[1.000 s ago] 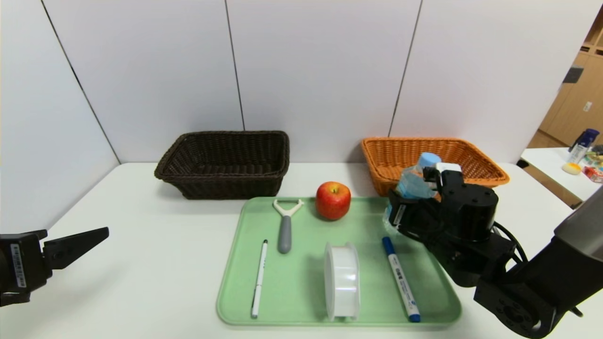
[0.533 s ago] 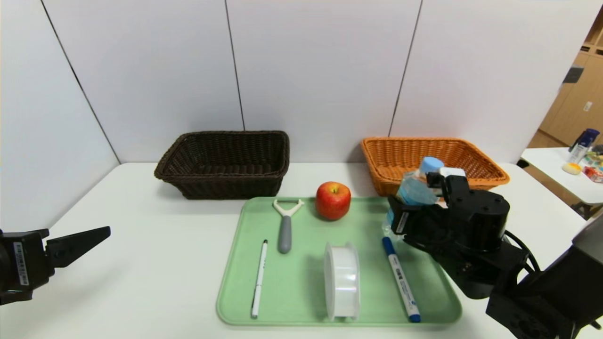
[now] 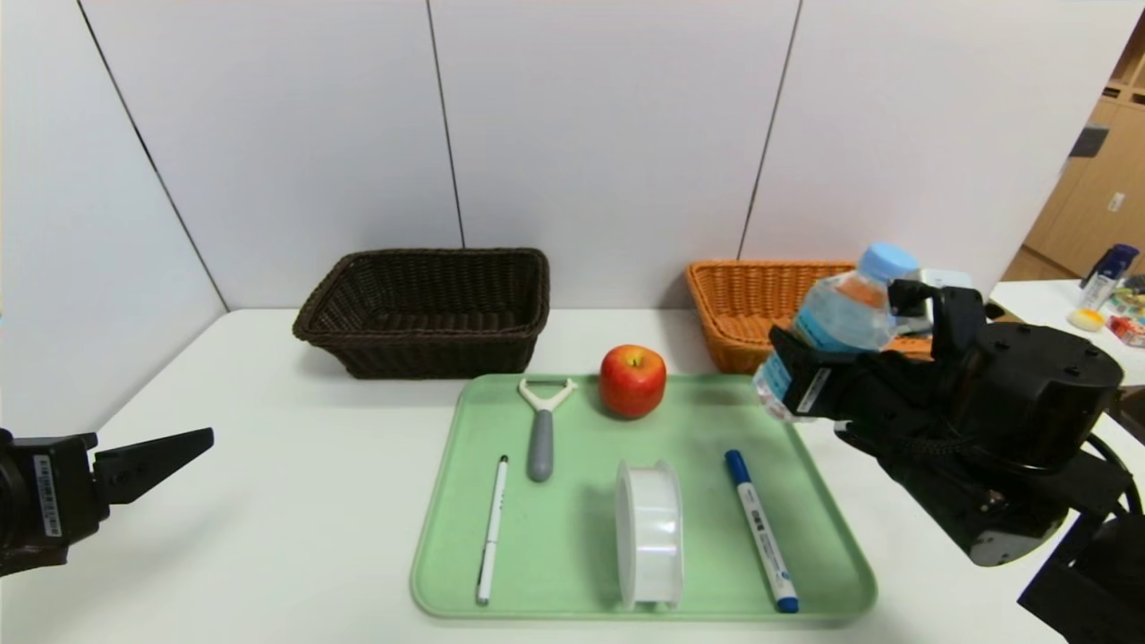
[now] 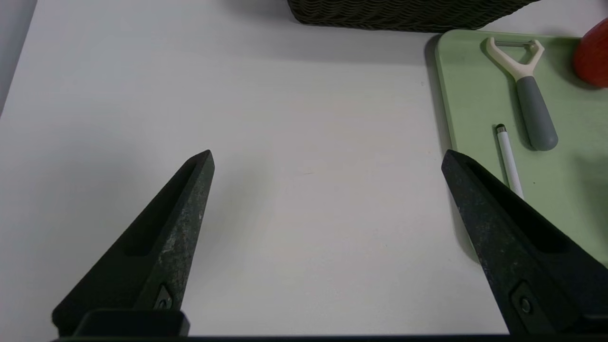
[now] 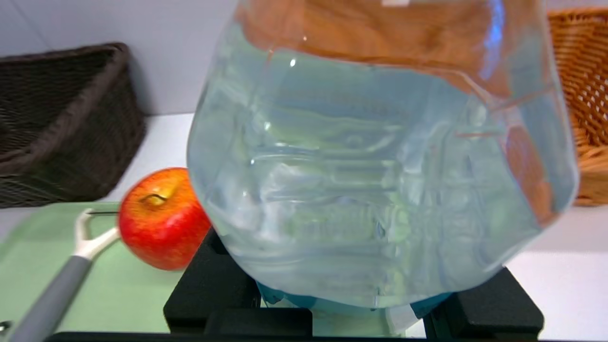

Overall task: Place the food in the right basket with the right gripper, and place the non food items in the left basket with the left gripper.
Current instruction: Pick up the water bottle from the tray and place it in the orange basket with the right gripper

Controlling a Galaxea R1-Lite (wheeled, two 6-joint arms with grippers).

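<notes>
White tabletop (image 3: pixel 295 501) and pale wall panels are framing the right gripper (image 3: pixel 859 358), which is clamping the clear drink bottle (image 3: pixel 836 322) tilted in the air, just in front of the orange-tan basket (image 3: pixel 742 300). Beside it, the red apple (image 3: pixel 632 380) is sitting at the far edge of the green tray (image 3: pixel 447 572), with the peeler (image 3: pixel 541 429), pen (image 3: pixel 491 528), tape roll (image 3: pixel 649 534) and marker (image 3: pixel 760 541) lying nearer. Farther left, the dark brown basket (image 3: pixel 425 309) is resting on the table, and the left gripper (image 3: pixel 148 461) is hovering with fingers spread wide

The white table (image 3: pixel 295 501) carries a green tray (image 3: pixel 447 572), dark basket (image 3: pixel 429 309) and orange basket (image 3: pixel 742 304).
</notes>
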